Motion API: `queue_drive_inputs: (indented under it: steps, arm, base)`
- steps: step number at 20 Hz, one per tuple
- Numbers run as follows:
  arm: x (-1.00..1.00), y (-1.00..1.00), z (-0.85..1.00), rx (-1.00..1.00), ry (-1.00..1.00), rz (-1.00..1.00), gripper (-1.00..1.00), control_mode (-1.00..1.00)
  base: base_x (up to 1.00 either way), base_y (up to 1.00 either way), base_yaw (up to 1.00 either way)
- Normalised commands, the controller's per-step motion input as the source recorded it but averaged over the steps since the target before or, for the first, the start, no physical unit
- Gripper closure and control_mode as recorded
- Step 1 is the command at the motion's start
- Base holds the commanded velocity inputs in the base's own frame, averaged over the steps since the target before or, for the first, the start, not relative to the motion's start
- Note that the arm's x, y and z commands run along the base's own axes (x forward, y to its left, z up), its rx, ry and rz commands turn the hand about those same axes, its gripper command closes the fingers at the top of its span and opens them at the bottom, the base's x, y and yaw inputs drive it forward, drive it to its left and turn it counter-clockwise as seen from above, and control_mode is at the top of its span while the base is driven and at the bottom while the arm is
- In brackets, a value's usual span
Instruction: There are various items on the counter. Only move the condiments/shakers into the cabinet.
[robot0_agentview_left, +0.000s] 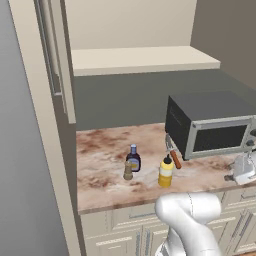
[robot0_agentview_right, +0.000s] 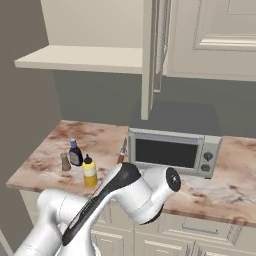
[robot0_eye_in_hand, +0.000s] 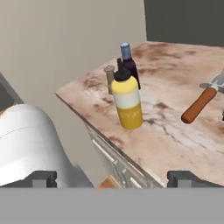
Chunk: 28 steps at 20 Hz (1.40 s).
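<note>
The counter (robot0_agentview_left: 105, 150) looks like polished marbled stone, brown and white, with a matt beige edge. The yellow squeeze bottle (robot0_eye_in_hand: 127, 103) reads as smooth plastic with a dark nozzle, the dark bottle (robot0_eye_in_hand: 129, 65) as glossy glass or plastic. The microwave (robot0_agentview_right: 172, 152) has a brushed grey metal look, and the cabinet (robot0_agentview_left: 142, 60) shelf is flat matt cream.

Grey microwave (robot0_agentview_left: 210, 122) on the right, beige base cupboards (robot0_agentview_left: 130, 230) below.
</note>
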Motion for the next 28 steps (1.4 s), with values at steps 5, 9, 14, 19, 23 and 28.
queue_drive_inputs:
  steps: [5,9,14,19,23,28]
  arm:
    - [0.29,0.08,0.21,0.3,-0.09,0.07,-1.0,-1.0]
    - [0.43,0.47,0.05,0.09,0.01,0.04,-1.0,-1.0]
    - [0.23,0.08,0.0,0.01,0.11,0.0,-1.0,-1.0]
    - [0.02,0.52,-0.02,0.0,0.0,0.0,-1.0,-1.0]
    - [-0.03,0.66,-0.09,0.0,0.0,0.0,-1.0,-1.0]
    - [-0.1,0.43,-0.14,0.0,0.0,0.12,-1.0,-1.0]
  base:
    - [0.0,0.0,0.0]
    - [0.0,0.0,0.0]
    - [0.0,0.0,0.0]
    - [0.0,0.0,0.0]
    - [0.0,0.0,0.0]
    - [0.0,0.0,0.0]
